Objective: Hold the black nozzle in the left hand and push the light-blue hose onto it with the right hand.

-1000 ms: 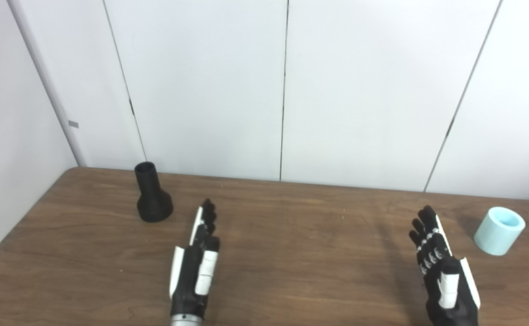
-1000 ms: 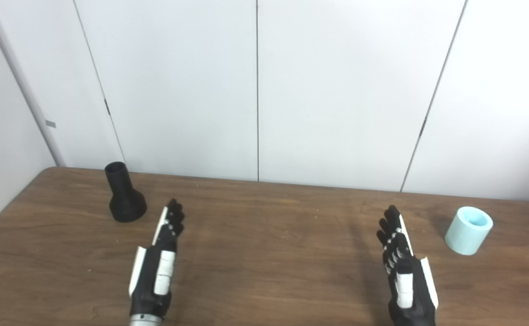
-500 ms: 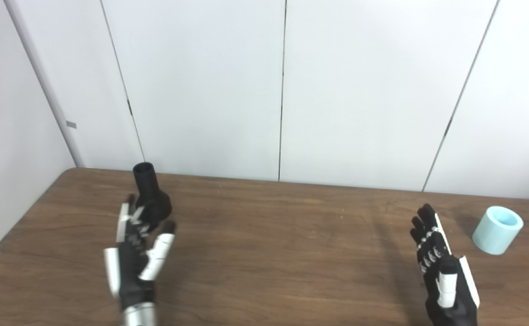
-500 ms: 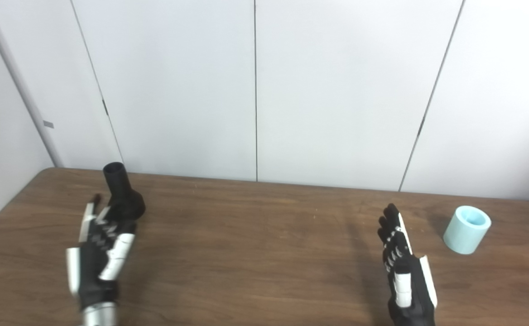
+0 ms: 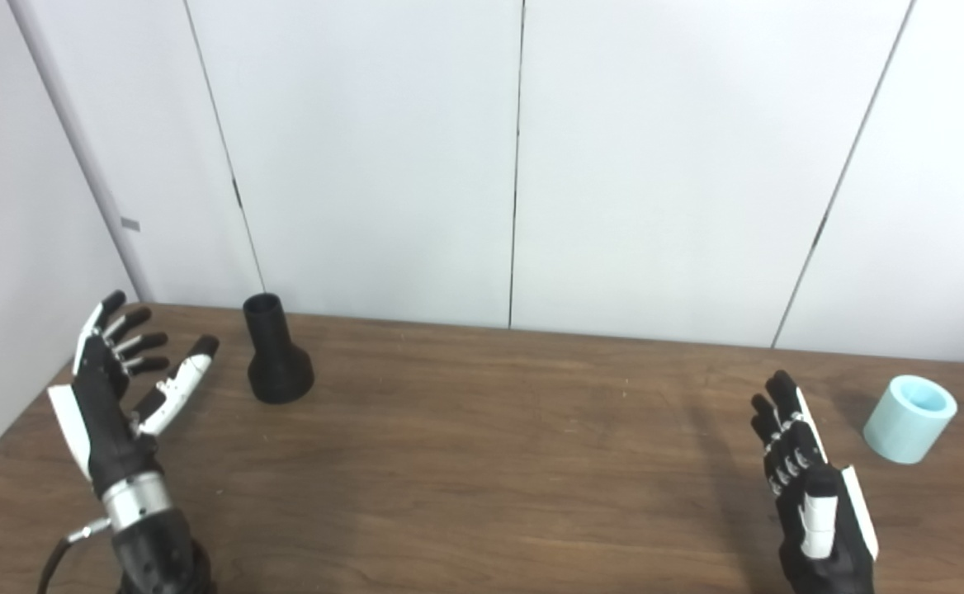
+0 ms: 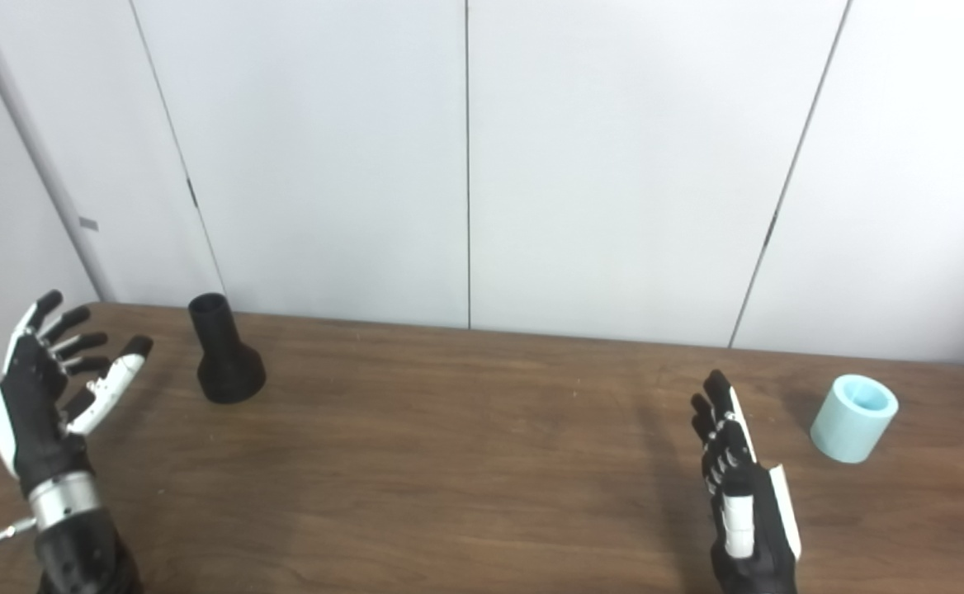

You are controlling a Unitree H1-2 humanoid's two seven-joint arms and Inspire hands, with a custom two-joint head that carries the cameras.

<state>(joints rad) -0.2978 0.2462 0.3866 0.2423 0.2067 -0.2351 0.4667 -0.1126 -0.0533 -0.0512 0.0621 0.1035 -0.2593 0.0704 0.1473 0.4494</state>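
Black nozzle [image 5: 276,360] right of left robot hand [image 5: 111,388], apart.

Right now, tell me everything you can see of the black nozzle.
The black nozzle is a matte, plastic-looking funnel shape: a narrow open tube on top flaring to a wide round base. It stands upright on that base at the far left of the wooden table, near the wall. Nothing touches it; the partly closed left hand is raised to its left, apart.
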